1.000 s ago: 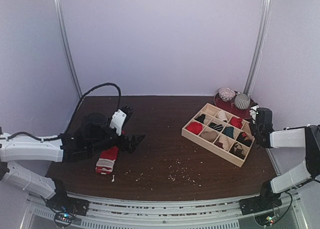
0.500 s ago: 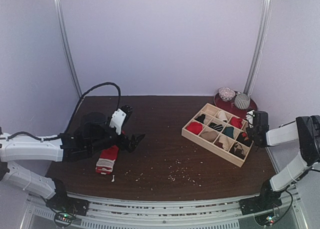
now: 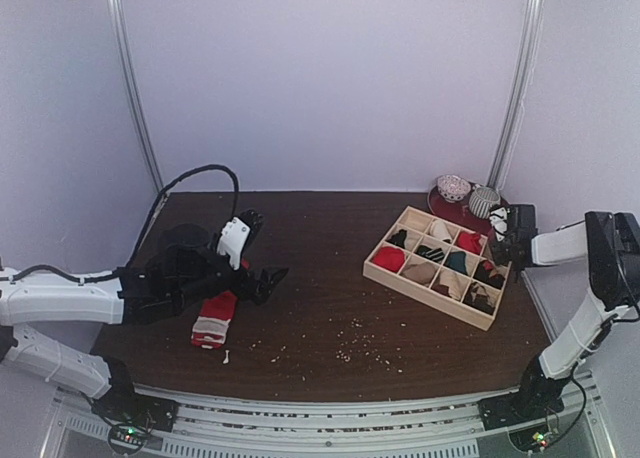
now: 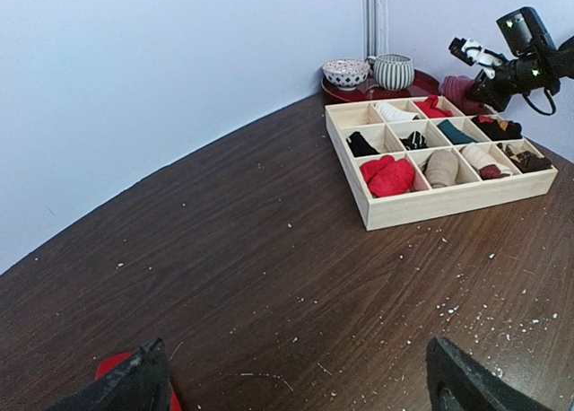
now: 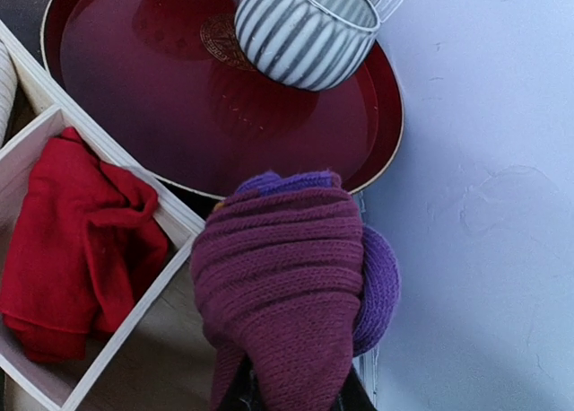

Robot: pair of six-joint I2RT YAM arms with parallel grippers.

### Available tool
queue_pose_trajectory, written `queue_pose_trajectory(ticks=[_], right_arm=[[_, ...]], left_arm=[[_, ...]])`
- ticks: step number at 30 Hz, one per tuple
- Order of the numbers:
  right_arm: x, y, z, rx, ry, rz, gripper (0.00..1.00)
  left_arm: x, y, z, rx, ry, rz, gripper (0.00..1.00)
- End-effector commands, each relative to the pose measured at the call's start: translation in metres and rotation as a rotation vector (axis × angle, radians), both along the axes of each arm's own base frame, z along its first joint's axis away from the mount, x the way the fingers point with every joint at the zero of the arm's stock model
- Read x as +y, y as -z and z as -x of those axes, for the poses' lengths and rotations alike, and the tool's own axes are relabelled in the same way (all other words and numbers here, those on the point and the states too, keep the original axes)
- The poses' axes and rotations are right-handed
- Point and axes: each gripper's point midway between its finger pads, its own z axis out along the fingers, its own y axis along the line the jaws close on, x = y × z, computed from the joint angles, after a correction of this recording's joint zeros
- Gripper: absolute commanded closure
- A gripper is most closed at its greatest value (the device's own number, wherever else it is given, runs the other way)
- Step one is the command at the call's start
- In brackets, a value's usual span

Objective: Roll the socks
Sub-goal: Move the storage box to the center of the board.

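Observation:
The red sock with a white-grey striped cuff lies flat on the table at the near left. Its red edge shows in the left wrist view. My left gripper hovers just beyond it, jaws wide open and empty, with both fingertips at the bottom of its wrist view. My right gripper is shut on the rolled magenta sock with a purple patch. It holds the roll at the far right corner of the wooden box, beside the red plate. The roll also shows in the left wrist view.
A wooden compartment box with several rolled socks stands at the right. A red plate behind it carries a striped cup and a patterned bowl. The right wall is close. Crumbs lie scattered on the table.
My right gripper has swung back and slightly left with the magenta sock, from beside the box's right edge to its far corner by the red plate. The left arm has not moved.

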Motion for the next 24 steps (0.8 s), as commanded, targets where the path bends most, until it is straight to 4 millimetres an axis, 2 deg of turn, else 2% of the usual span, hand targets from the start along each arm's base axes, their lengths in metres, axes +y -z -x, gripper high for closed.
queue_pose_trajectory(ticks=[1, 10, 14, 20, 24], right_arm=[[0.025, 0.081, 0.039, 0.362, -0.094, -0.133, 1.0], [0.032, 0.093, 0.054, 0.502, -0.098, -0.162, 1.0], [0.037, 0.098, 0.066, 0.574, -0.084, -0.125, 1.0], [0.059, 0.105, 0.088, 0.673, -0.089, -0.175, 1.0], [0.079, 0.107, 0.096, 0.712, -0.127, -0.216, 1.0]], left_arm=[[0.003, -0.011, 0.0, -0.035, 0.002, 0.025, 0.02], [0.005, -0.015, 0.002, -0.042, 0.004, 0.039, 0.02], [0.005, -0.014, 0.003, -0.039, 0.006, 0.039, 0.02], [0.005, -0.019, 0.004, -0.043, 0.014, 0.052, 0.02], [0.005, -0.019, 0.005, -0.041, 0.018, 0.052, 0.02]])
